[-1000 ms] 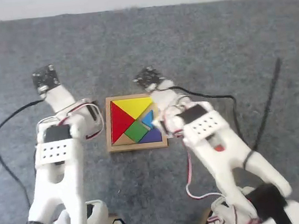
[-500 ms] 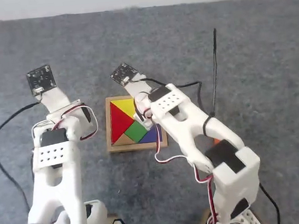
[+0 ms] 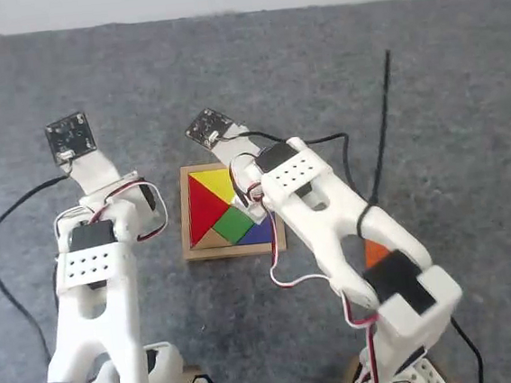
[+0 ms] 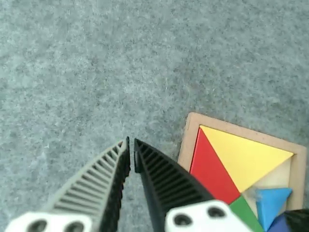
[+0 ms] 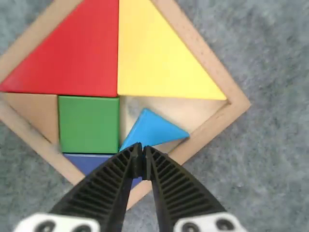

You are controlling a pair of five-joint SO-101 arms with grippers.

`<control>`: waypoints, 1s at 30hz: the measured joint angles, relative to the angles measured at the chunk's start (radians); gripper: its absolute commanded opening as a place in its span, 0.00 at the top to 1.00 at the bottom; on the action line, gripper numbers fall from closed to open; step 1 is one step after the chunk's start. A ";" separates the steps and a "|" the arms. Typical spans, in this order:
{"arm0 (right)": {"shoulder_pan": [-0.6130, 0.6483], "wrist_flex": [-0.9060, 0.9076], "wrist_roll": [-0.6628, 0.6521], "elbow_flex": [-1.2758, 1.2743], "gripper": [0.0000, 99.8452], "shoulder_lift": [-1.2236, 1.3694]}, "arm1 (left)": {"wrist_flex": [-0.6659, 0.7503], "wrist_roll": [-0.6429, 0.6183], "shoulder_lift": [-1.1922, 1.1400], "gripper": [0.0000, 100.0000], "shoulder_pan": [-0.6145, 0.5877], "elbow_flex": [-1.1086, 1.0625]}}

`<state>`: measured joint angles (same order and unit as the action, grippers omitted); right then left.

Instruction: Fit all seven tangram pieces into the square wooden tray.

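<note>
We see the right hand (image 5: pixel 143 147) closed, empty, over the blue triangle (image 5: pixel 152 128) in the tray (image 5: pixel 231 104); left hand (image 4: pixel 131 142) closed, empty, at nine o'clock.

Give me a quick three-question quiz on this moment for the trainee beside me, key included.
1. True or false: the right gripper is shut over the wooden tray.
2. Which piece sits crooked with bare tray floor around it? A red triangle; B light blue triangle; C green square.
3. Fill in: the left gripper hangs, shut, over the grey ___ beside the tray.
Key: 1 true; 2 B; 3 carpet.
</note>
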<state>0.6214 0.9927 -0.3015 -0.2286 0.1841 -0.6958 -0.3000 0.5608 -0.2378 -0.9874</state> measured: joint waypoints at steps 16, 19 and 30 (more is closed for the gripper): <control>-0.046 -0.114 -0.009 0.015 0.99 0.130 | 0.002 0.000 0.000 0.99 0.000 0.000; -0.048 -0.114 -0.049 0.055 0.99 0.164 | 0.002 0.000 0.000 0.99 0.000 0.000; 0.031 -0.114 -0.239 0.077 0.99 0.175 | 0.018 0.000 0.000 0.98 0.000 0.000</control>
<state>0.6521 0.8792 -0.5409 -0.1519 0.3590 -0.6774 -0.3000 0.5608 -0.2378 -0.9874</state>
